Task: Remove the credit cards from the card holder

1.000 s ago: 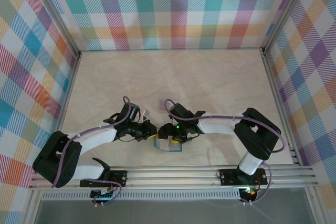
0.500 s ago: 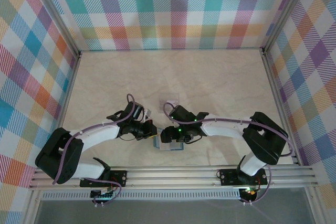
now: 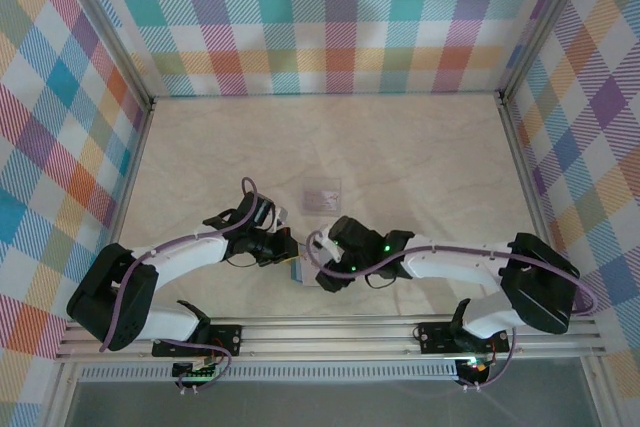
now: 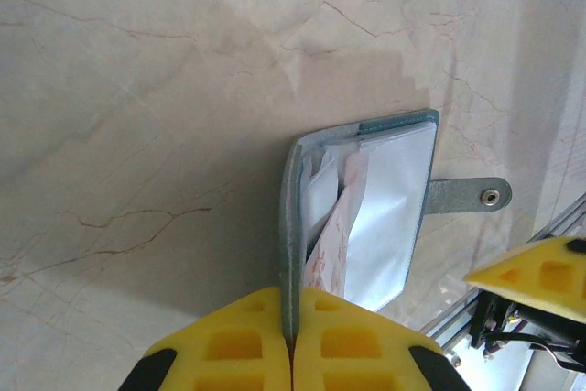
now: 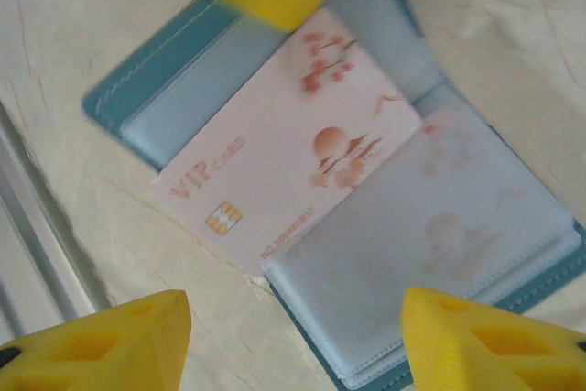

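Observation:
The teal card holder (image 5: 476,254) lies open on the table, near the front rail, its clasp tab (image 4: 467,196) sticking out sideways. My left gripper (image 4: 291,318) is shut on the edge of one flap. A pale VIP credit card (image 5: 275,167) with red print sticks halfway out of a slate-blue pocket. Another pale card shows faintly inside the neighbouring pocket (image 5: 439,226). My right gripper (image 5: 298,345) hovers open just over the holder, its fingers (image 5: 101,341) wide on either side of the card's corner, touching nothing. From above, both grippers meet over the holder (image 3: 300,273).
One pale card (image 3: 322,194) lies flat on the marble table (image 3: 420,157), a little beyond the grippers. The aluminium front rail (image 3: 330,332) runs close in front of the holder. Checked walls close off the left, right and far sides.
The right arm has swung toward the front rail and its elbow has moved right, bringing the gripper higher over the holder with its jaws slightly narrower. The left gripper keeps its grip.

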`<state>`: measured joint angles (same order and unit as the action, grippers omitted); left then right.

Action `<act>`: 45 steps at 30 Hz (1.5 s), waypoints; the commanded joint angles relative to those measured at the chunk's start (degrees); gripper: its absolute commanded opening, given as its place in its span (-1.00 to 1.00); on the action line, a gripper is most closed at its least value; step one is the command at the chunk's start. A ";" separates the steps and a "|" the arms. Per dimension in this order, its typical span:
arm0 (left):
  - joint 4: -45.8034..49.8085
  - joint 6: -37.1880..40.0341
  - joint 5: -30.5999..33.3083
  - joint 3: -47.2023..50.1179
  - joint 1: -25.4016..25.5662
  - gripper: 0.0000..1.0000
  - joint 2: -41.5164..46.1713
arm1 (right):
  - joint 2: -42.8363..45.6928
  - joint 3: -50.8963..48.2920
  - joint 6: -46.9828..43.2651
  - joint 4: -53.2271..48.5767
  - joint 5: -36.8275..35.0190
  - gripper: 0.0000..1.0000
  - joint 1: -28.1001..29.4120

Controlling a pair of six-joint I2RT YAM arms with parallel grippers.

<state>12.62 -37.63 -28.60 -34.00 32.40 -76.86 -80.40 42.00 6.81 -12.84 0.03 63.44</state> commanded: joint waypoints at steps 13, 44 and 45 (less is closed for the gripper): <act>2.73 1.32 -0.12 -1.95 0.20 -0.91 1.45 | -6.26 -8.57 -31.33 25.15 -8.58 0.39 7.57; 4.97 1.16 0.91 -2.03 0.20 -0.91 2.39 | -3.60 -13.21 -27.00 29.93 -10.44 -0.33 8.61; 4.96 1.15 0.96 -2.03 0.17 -0.91 2.40 | -3.08 -13.36 -26.95 29.84 -10.45 -0.34 8.62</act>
<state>15.31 -37.63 -27.94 -34.72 32.40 -75.99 -85.49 29.58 -21.43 16.84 -11.29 71.46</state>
